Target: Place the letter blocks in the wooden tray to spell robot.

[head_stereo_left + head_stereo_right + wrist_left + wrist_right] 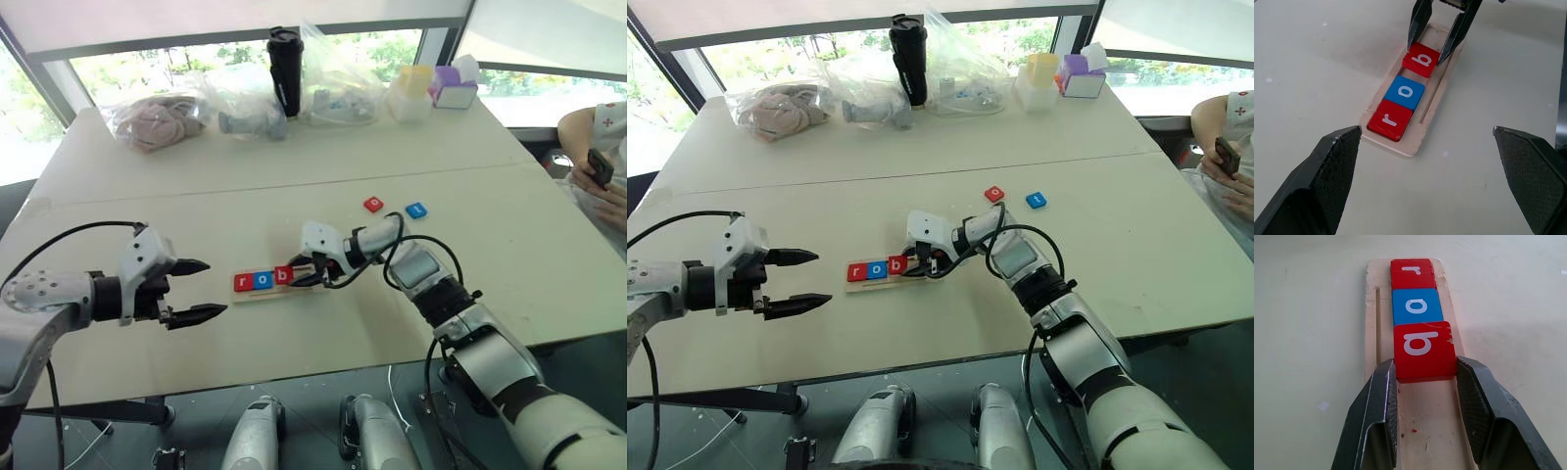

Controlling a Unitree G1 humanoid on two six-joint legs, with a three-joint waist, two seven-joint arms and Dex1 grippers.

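A: Where does the tray (277, 290) sit, and what's in it?

B: It lies on the table (294, 186) with its long axis running left to right. From its left end: red r (242, 283), blue o (263, 280), red b (283, 275). The right end is bare wood.

A: And the right gripper (1425, 369)?

B: At the tray's open right end, pointing left along it. Its fingers are pinched on the b block's two sides. The b looks a little tilted, near the o but I'd say not fully seated.

A: The left gripper (196, 290)?

B: Just left of the tray, off its end, jaws spread wide, holding nothing.

A: What's left?

B: A second red o (373, 205) and a blue t (416, 210), loose, beyond the tray to its right and well apart from it. The right arm is nearer both, so it is likely the one to fetch them.
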